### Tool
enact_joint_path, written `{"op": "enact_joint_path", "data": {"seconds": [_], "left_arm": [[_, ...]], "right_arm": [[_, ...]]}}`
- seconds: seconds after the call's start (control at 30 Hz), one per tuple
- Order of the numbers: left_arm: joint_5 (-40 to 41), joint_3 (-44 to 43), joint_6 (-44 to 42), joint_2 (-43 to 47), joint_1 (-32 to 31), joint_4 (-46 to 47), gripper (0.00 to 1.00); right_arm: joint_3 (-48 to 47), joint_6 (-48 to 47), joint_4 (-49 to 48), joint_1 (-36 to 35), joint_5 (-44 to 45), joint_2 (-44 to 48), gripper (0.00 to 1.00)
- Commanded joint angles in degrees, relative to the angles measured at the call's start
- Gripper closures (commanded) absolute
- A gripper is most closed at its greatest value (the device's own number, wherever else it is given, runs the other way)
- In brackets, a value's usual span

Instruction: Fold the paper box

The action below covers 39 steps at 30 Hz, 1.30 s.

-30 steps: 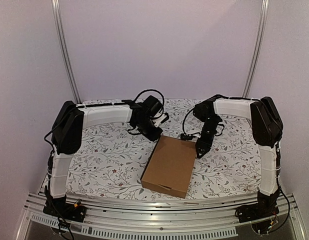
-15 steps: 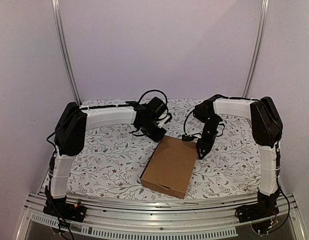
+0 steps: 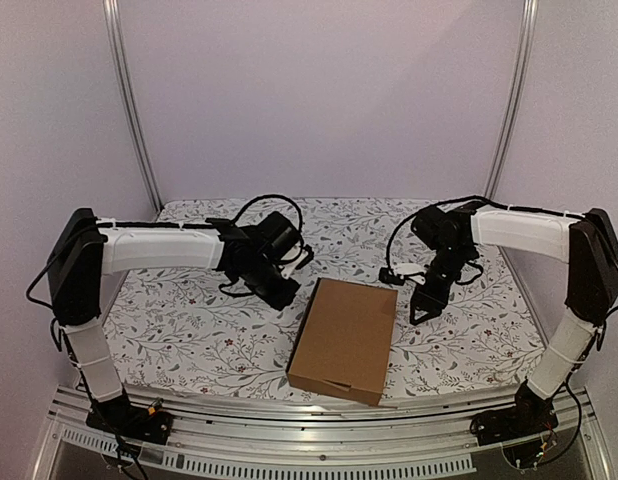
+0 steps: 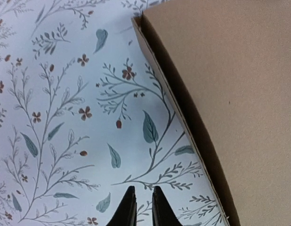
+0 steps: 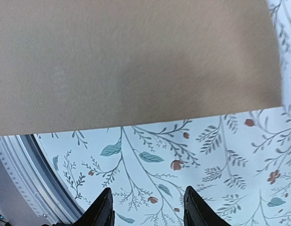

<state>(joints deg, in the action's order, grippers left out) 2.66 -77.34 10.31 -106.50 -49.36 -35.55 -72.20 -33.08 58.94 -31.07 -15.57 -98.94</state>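
Four edges: shallow brown cardboard paper box (image 3: 344,335), untouched; I see floral cloth (image 3: 189,320) around.
Left gripper (image 4: 143,207): box's 10 o'clock, tips barely apart.
Right gripper (image 5: 148,207): 2 o'clock, apart, empty.

No legible text, label or number anywhere; paper box (image 3: 342,338) surface plain.

Paper box (image 4: 230,94) cropped in both wrist views, left fingers (image 4: 126,212) and right fingers (image 5: 103,212) mostly cut off, seemingly only tips.

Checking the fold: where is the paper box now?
Top view: the paper box lies closed on the floral table, centre-front, between the left tool and right tool.
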Motion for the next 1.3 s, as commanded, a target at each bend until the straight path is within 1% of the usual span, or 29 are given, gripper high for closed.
{"op": "enact_joint_path", "data": {"seconds": [0.0,0.07,0.17,0.3,0.37,0.4,0.43,0.47,0.57,0.7,0.8,0.87,0.93,1.0,1.1,1.13,1.17,1.2,1.23,1.27], "left_arm": [[0.22,8.02,4.22,3.19,-5.96,0.53,0.86],[-0.37,8.63,4.50,3.48,-7.82,1.85,0.87],[-2.08,6.32,4.80,1.74,-9.58,4.14,0.87],[-4.65,0.61,4.55,-3.34,-12.24,5.00,0.87],[-4.28,-0.96,4.25,-4.93,-12.67,5.04,0.87],[-3.46,-1.38,4.02,-5.33,-12.64,5.05,0.87],[-2.91,-1.84,3.43,-5.71,-12.36,4.93,0.87],[-0.68,-2.23,2.86,-6.06,-11.93,4.55,0.88],[2.73,-4.29,2.19,-6.70,-9.24,1.45,0.88],[7.77,-3.72,1.83,-3.98,-4.67,-1.69,0.87],[11.51,-1.81,1.82,0.31,-1.92,-3.15,0.84],[14.94,-1.11,1.78,3.94,-1.45,-4.37,0.80],[18.39,-0.30,2.18,8.09,-1.44,-5.11,0.75],[21.44,0.81,2.63,12.84,-1.44,-5.53,0.68],[22.43,3.62,0.91,20.41,-1.44,-4.01,0.62],[22.54,5.82,0.19,23.26,-1.39,-2.81,0.57],[22.65,7.88,-0.43,26.11,-1.31,-1.17,0.50],[23.12,9.98,-0.95,28.84,-1.20,0.65,0.36],[23.76,12.74,-1.25,31.60,-1.07,3.17,0.07],[24.18,15.66,-1.36,34.06,-0.94,5.93,0.01]], "right_arm": [[7.13,-2.12,-2.41,-2.18,0.22,0.42,0.51],[7.98,-2.10,-3.28,-3.13,-0.83,-0.25,0.51],[5.62,-1.24,-3.66,-6.05,-2.95,-3.52,0.52],[0.40,1.82,-3.57,-8.22,-10.95,-7.72,0.53],[-2.35,3.25,-3.21,-8.38,-11.78,-10.15,0.54],[-3.42,3.44,-3.22,-8.35,-10.82,-11.13,0.54],[-4.59,3.32,-3.50,-8.26,-9.46,-11.77,0.54],[-5.80,2.97,-3.80,-7.96,-8.19,-12.88,0.54],[-10.86,3.38,-3.78,-6.00,-7.03,-15.18,0.54],[-17.72,3.39,-1.74,-2.01,-5.60,-17.11,0.54],[-18.12,2.48,0.18,1.06,-4.64,-14.73,0.53],[-16.27,2.41,0.43,3.41,-4.38,-9.88,0.52],[-13.65,2.28,0.48,5.62,-4.30,-3.63,0.49],[-11.16,2.10,0.24,7.58,-2.77,2.35,0.42],[-7.47,2.10,-2.85,9.28,0.53,13.30,0.16],[-6.08,2.14,-4.42,9.80,1.21,15.89,0.04],[-4.31,2.27,-7.16,10.49,1.48,20.07,0.02],[-1.56,3.25,-11.18,11.29,1.28,22.51,0.01],[1.79,4.73,-15.78,12.25,1.31,25.65,0.01],[5.21,8.80,-21.21,12.77,2.17,27.75,0.01]]}}
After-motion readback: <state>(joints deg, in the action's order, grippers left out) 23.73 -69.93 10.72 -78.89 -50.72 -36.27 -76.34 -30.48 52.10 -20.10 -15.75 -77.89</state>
